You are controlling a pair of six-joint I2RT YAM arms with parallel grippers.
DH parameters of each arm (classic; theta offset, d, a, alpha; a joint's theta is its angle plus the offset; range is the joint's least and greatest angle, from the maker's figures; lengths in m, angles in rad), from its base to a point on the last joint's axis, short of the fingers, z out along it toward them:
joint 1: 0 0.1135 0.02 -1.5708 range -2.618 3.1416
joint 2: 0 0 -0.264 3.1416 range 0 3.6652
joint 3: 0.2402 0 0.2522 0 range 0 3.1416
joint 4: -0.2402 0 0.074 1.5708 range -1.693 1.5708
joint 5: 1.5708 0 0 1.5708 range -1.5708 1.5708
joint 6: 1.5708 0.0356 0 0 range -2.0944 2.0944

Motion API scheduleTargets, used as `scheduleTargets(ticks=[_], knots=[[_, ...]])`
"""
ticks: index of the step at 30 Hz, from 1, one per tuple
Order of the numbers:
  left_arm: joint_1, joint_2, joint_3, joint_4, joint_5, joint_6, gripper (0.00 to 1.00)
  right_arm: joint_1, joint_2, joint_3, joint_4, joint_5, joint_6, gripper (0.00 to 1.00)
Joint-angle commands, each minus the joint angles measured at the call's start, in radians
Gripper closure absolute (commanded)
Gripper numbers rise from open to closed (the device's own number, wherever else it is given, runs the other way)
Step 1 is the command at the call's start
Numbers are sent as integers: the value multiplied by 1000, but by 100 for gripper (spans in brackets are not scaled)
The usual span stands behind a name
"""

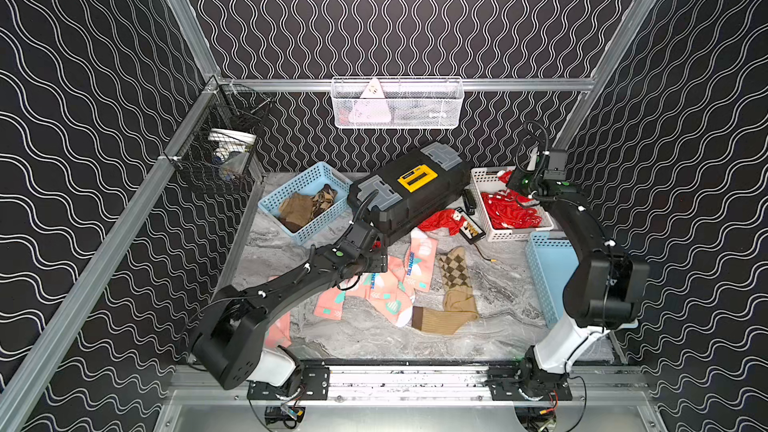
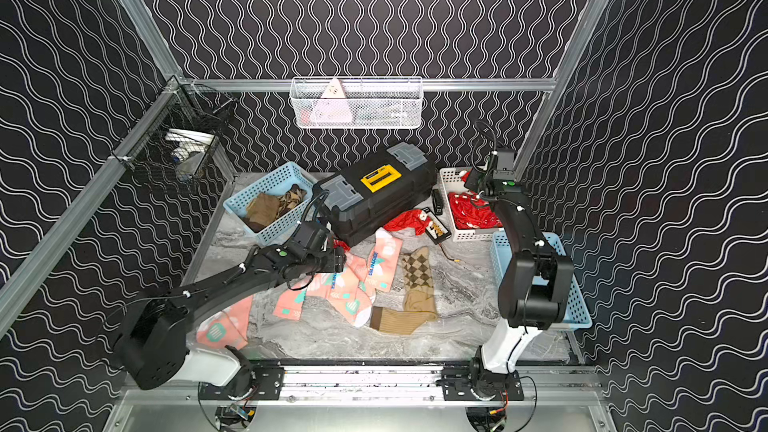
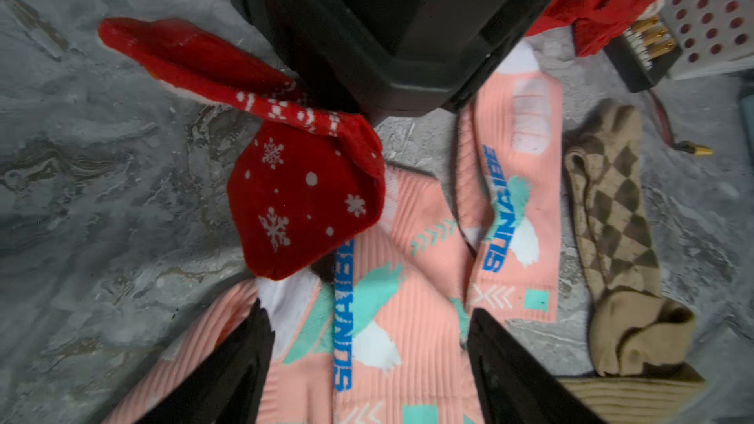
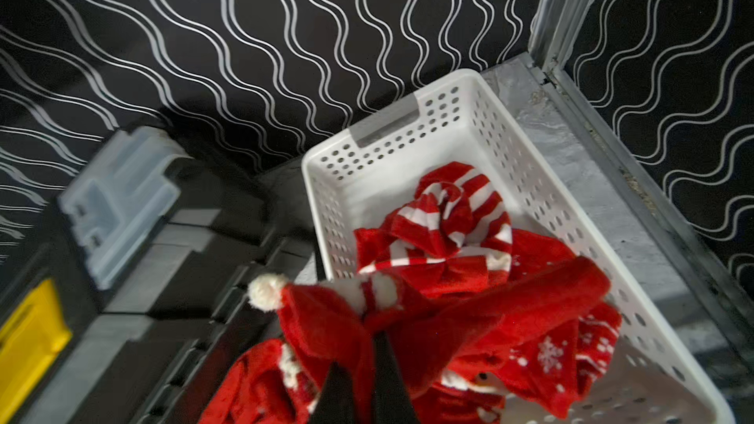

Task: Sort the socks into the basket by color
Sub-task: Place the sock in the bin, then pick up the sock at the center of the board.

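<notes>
Left gripper (image 3: 367, 312), jaws wide apart, over salmon-pink socks (image 3: 408, 238), red snowflake sock (image 3: 302, 197) just beyond fingertips (image 3: 245, 344). Right gripper (image 4: 363, 354), clamped on red Santa sock (image 4: 322, 320), above white basket (image 4: 449, 124) holding red-white striped socks (image 4: 449, 214).

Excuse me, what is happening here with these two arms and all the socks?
The socks are being sorted by color. The right claw is shut on a red Santa sock above the white basket, which holds other red socks. The left claw is open over the pink socks on the table, beside a red snowflake sock. A tan argyle sock also lies loose.
</notes>
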Motion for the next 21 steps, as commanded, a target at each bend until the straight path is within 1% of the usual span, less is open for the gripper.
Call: scheduleTargets(ticks=[1,4,7,11,15,17,21], knots=[[7,43,5,45,-54,24,20,-25,85,13,31,39,-29,100],[14,81,11,65,-75,29,20,-42,184,33,22,-11,-15,100],[24,116,24,82,-71,31,20,-44,269,46,6,-34,-6,100],[29,162,48,96,-78,34,20,-44,332,63,-17,-62,9,100],[30,200,62,107,-89,31,20,-43,352,75,-47,-73,13,90],[29,222,68,110,-102,31,20,-43,337,60,-44,-78,15,81],[30,243,58,138,-139,22,21,-41,292,29,-33,-94,17,68]])
